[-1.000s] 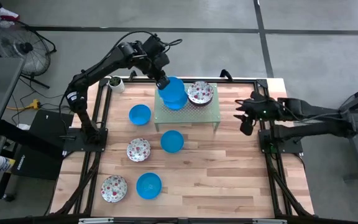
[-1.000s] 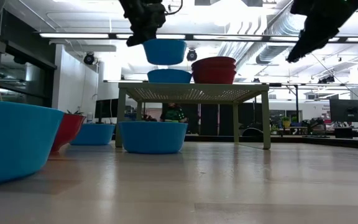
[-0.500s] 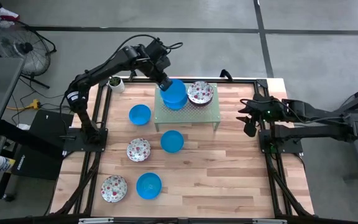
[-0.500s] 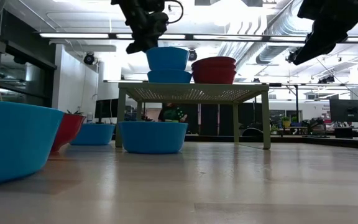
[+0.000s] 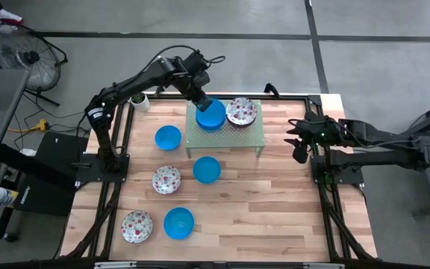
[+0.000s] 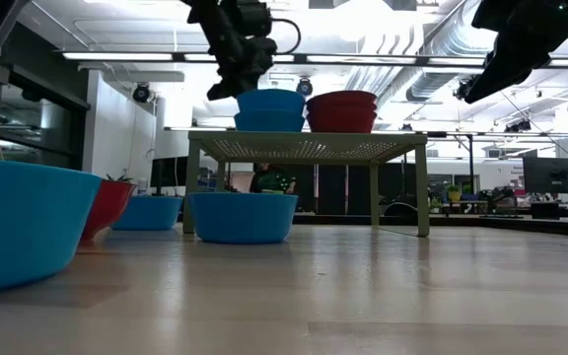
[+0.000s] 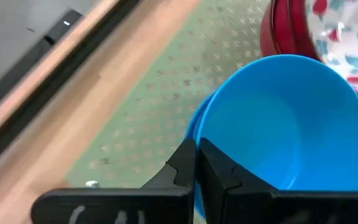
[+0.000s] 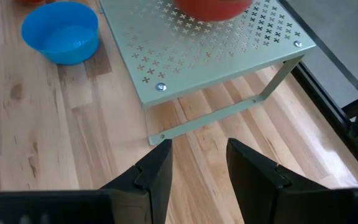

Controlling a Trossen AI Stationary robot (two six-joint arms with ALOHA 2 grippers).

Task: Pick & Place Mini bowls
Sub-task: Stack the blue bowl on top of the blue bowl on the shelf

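1. High view: the left gripper point(image 5: 202, 102) has lowered its blue bowl point(image 5: 210, 116) onto the rack's point(image 5: 239, 135) stack; the right gripper point(image 5: 295, 142) waits, fingers parted.
2. Low view: the bowl now sits nested; bright ceiling lights point(image 6: 146, 56) behind.
3. Left wrist view: fingers pinch the bowl's rim.

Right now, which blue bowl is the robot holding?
The plain blue mini bowl on top of the blue stack on the green perforated metal shelf. The left gripper pinches its rim; the other blue bowls lie on the wooden table.
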